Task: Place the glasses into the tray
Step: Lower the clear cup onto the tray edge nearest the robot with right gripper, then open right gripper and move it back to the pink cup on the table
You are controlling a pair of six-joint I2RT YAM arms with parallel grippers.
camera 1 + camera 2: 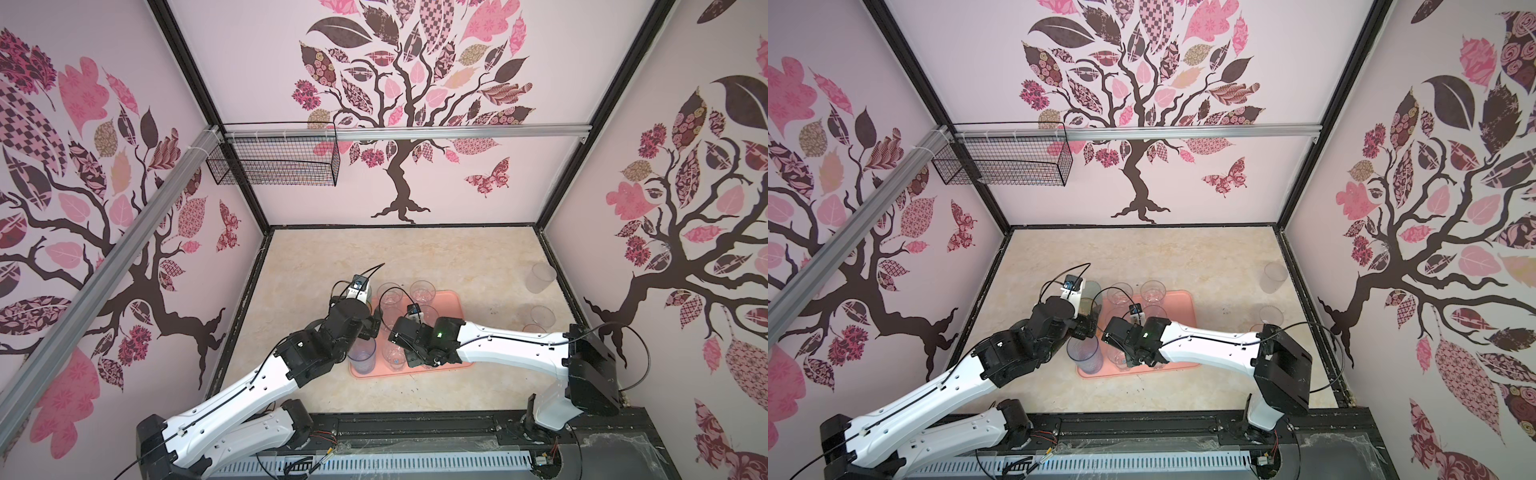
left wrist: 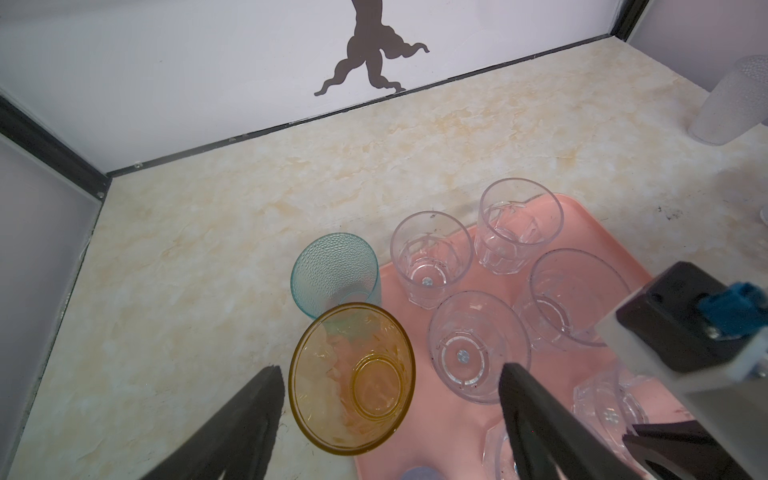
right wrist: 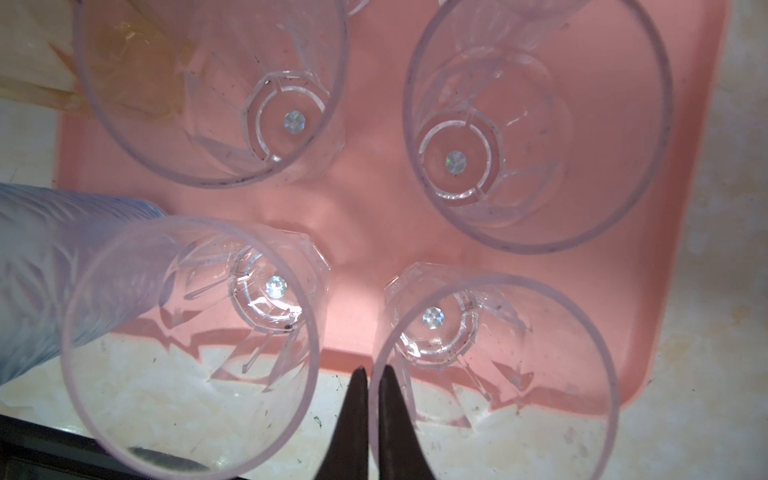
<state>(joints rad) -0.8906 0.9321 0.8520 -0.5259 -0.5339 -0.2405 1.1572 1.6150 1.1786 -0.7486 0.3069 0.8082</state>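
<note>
The left gripper (image 2: 386,374) is hanging with fingers spread, the amber tumbler (image 2: 353,378) standing upright between them, nearer the finger away from the tray (image 2: 440,432); the right gripper (image 3: 373,374), fingers closed, is holding a clear tumbler (image 3: 490,374) by the rim

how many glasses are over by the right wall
3: a frosted glass farthest back, a clear glass nearer, and a third glass partly behind the right arm, which may hide more.
</note>
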